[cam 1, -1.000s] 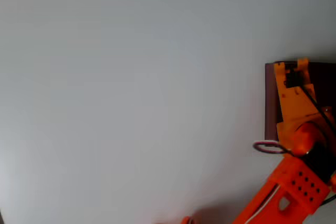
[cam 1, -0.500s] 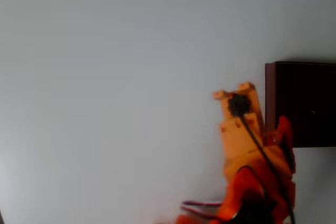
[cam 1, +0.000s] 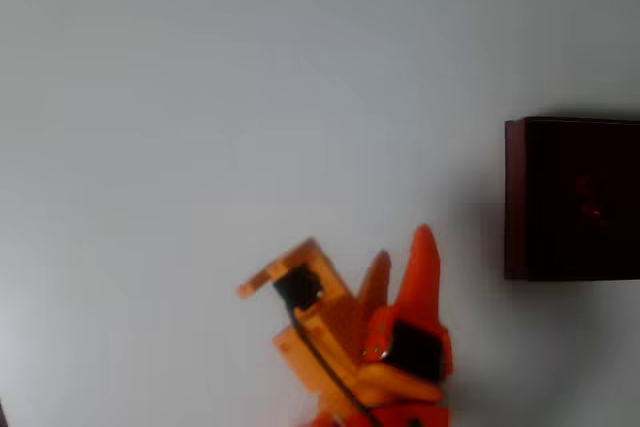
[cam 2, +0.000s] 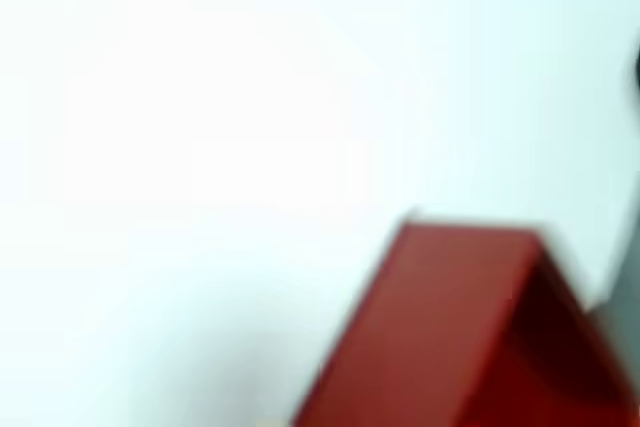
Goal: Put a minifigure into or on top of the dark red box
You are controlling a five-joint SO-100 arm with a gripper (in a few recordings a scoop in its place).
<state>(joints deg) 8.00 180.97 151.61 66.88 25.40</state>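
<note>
Minifigure (cam 1: 590,199): tiny, so I'd judge it very light, rigid plastic, smooth and a bit slippery. It would likely tip or skid at a nudge and pop out of a loose pinch. Best hold is across the torso on the 2 flat sides, not the head or legs. It shouldn't need another grab, though: it sits inside the dark red box (cam 1: 516,197), so the task looks essentially done.

Look: in the overhead view it's just a faint red smudge against the box's near-black interior, right of centre. Too small and dim to tell its pose or any detail.

Box: maroon, thin brownish-red walls, sitting at the right edge of the overhead view on the white table (cam 1: 250,97). In the wrist view it's a blurred red wedge (cam 2: 470,337) at lower right, interior dark.

Gripper (cam 1: 400,267): orange, at bottom centre of the overhead view, well apart from the box. Jaws stand apart, nothing between them.
</note>
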